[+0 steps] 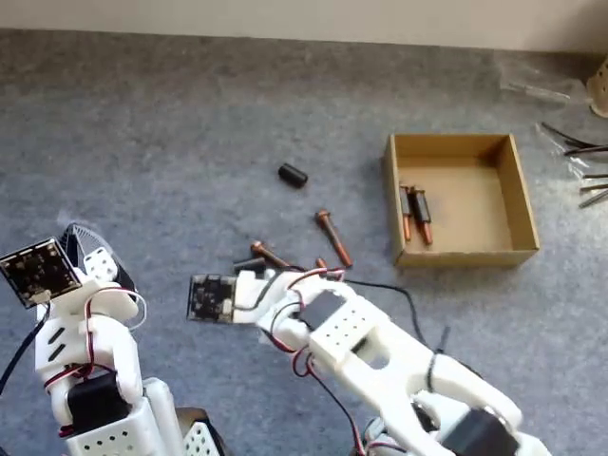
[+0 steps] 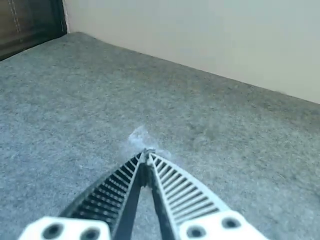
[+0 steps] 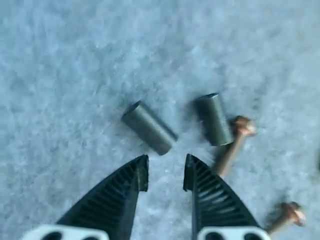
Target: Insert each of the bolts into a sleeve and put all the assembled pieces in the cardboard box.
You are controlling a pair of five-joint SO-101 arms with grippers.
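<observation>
My right gripper (image 3: pixel 165 174) is open just above the grey carpet, its fingertips a short way from a dark sleeve (image 3: pixel 149 128) lying on its side. A second sleeve (image 3: pixel 214 119) lies beside it, touching a copper bolt (image 3: pixel 232 145); another bolt (image 3: pixel 285 217) lies close to the gripper. From above, one more sleeve (image 1: pixel 293 176) and a bolt (image 1: pixel 333 237) lie between the right arm (image 1: pixel 342 328) and the cardboard box (image 1: pixel 521 204). The box holds two assembled pieces (image 1: pixel 416 214). My left gripper (image 2: pixel 146 155) is shut on a wisp of clear plastic, over bare carpet at the left.
Loose tools and a plastic bag (image 1: pixel 579 166) lie past the box at the far right. A pale wall (image 2: pixel 225 40) bounds the carpet at the back. The left arm (image 1: pixel 85 351) stands at the front left.
</observation>
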